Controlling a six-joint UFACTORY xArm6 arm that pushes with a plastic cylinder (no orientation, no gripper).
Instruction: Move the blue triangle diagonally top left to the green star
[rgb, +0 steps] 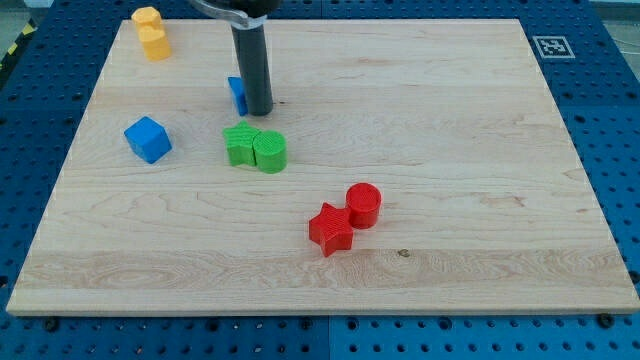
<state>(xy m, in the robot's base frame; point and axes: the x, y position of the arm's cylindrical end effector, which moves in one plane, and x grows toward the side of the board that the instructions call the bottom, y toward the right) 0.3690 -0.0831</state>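
Red star (331, 229) and red cylinder (364, 205) sit nearest, untouched. Step in hand, I judge: pushing blue triangle (238, 95), now just above the green star (240, 144), w/ green cylinder (270, 151) touching that star's right. My tip (259, 110) touches the triangle's right side; rod upright, grasps nothing. Next: nudge triangle toward view's left, avoiding the star.

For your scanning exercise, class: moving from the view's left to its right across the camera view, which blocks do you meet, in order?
Blue cube → yellow block → blue triangle → green star → green cylinder → red star → red cylinder.
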